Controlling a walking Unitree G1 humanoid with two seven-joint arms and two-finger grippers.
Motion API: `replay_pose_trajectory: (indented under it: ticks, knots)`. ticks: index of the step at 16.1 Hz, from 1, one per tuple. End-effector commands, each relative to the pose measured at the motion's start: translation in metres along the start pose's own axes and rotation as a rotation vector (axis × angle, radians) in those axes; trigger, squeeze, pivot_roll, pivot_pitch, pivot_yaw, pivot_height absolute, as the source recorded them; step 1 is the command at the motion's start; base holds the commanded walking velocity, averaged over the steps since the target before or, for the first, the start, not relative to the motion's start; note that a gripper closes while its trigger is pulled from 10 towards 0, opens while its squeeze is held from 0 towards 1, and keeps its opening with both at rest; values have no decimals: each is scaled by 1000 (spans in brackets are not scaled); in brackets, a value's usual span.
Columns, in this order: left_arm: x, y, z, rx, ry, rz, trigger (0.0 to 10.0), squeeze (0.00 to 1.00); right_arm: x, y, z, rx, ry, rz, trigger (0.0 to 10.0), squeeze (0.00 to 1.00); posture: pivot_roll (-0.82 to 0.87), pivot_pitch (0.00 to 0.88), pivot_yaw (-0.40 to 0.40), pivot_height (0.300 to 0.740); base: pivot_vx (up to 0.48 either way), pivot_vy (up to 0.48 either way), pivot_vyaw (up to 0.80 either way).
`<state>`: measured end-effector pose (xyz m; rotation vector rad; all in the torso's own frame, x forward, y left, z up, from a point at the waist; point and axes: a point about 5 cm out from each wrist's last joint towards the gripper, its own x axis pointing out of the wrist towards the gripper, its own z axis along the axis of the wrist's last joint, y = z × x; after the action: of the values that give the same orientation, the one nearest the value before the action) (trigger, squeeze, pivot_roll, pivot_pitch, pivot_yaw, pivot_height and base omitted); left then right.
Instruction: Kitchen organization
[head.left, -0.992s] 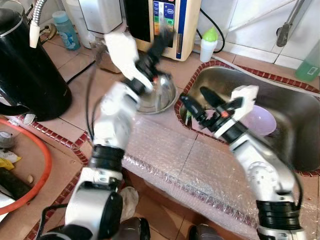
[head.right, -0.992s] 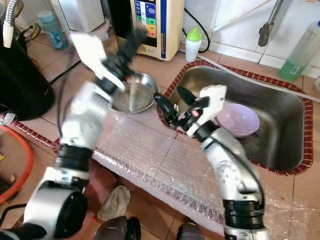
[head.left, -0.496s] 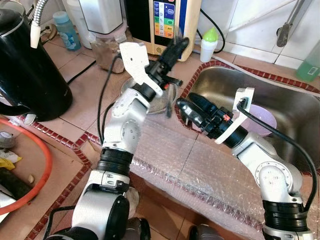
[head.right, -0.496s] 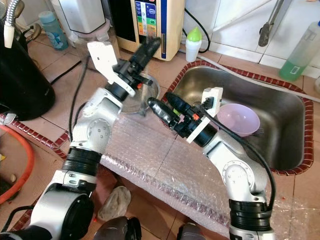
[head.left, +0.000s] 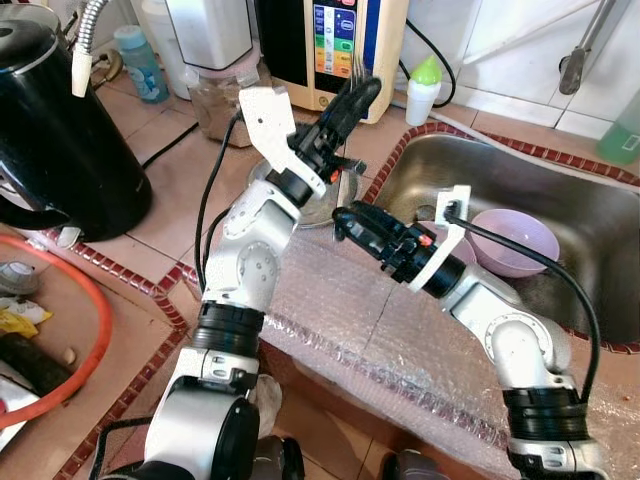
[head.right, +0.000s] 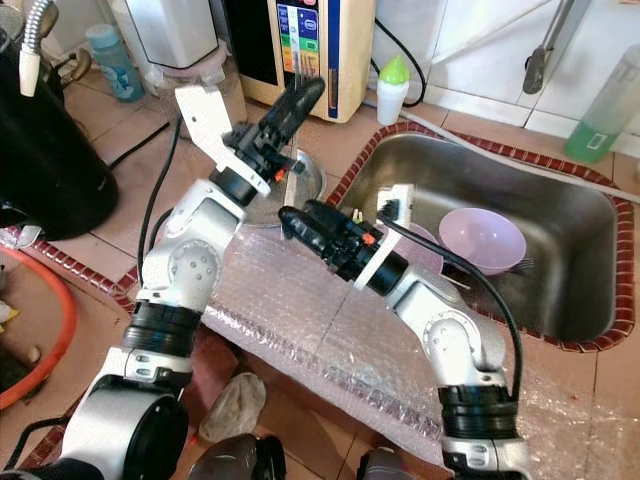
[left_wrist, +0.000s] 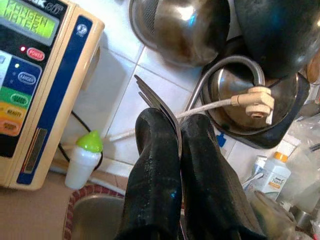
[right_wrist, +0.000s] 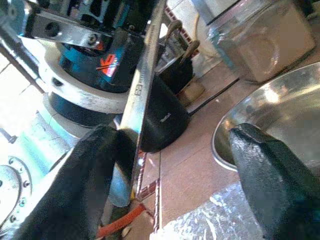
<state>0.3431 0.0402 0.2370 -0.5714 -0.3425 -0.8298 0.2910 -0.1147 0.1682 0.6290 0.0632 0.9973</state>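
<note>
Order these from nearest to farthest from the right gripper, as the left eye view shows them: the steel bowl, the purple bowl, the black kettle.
From the right gripper:
1. Steel bowl: on the counter, just behind the fingertips.
2. Purple bowl: in the sink, toward the robot's right.
3. Black kettle: on the counter, far to the robot's left.

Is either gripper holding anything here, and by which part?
The left gripper holds a fork near its neck, tines up. The right gripper is open beside the fork's handle, not gripping it.

"POWER" and "KANGEN" on the beige water appliance (left_wrist: 35, 90)
</note>
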Motion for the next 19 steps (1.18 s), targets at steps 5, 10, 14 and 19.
replay_pose_trajectory:
  ticks: [5,10,14,19]
  knots:
    - [4,-18,-4,-68,-17,-41,0,0,11,-2,0,35,11,51,78,0,-106,63,95,740,0,0,0]
    - [5,-22,-6,-102,-12,-54,0,0,13,-5,-3,138,18,108,10000,0,-103,68,96,740,0,0,0]
    - [4,-24,-8,-123,7,-68,0,0,10,-8,-3,151,66,148,0,0,-103,68,96,740,0,0,0]
    - [3,-27,-11,-150,24,-86,0,0,8,-8,-4,176,116,210,0,0,-103,74,94,740,0,0,0]
